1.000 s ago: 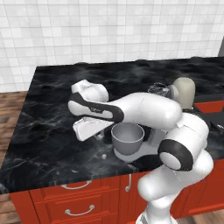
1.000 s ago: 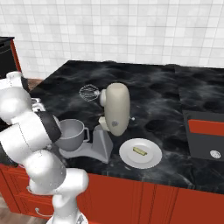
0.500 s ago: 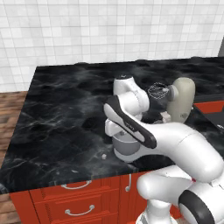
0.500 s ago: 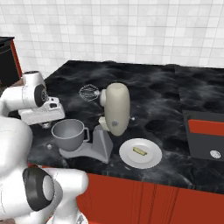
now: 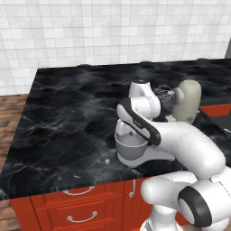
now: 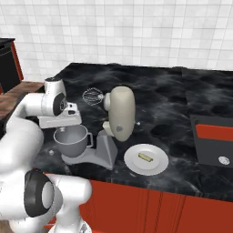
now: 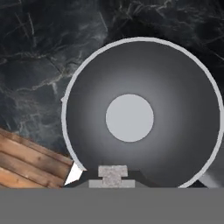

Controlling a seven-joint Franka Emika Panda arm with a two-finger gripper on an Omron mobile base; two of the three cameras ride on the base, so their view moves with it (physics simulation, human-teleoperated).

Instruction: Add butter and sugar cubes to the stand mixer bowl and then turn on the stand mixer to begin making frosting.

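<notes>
Directly above the stand mixer bowl (image 6: 70, 140) hangs the end effector (image 7: 113, 171) — clenched on a small grey-white cube, seemingly one of the sugar cubes (image 7: 113, 170). Butter (image 6: 145, 157) lies on the plate (image 6: 159, 164), at the bowl's 3 o'clock.

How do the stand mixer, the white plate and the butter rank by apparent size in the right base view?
1. stand mixer, largest.
2. white plate, smaller.
3. butter, smallest, lying on the plate.
</notes>
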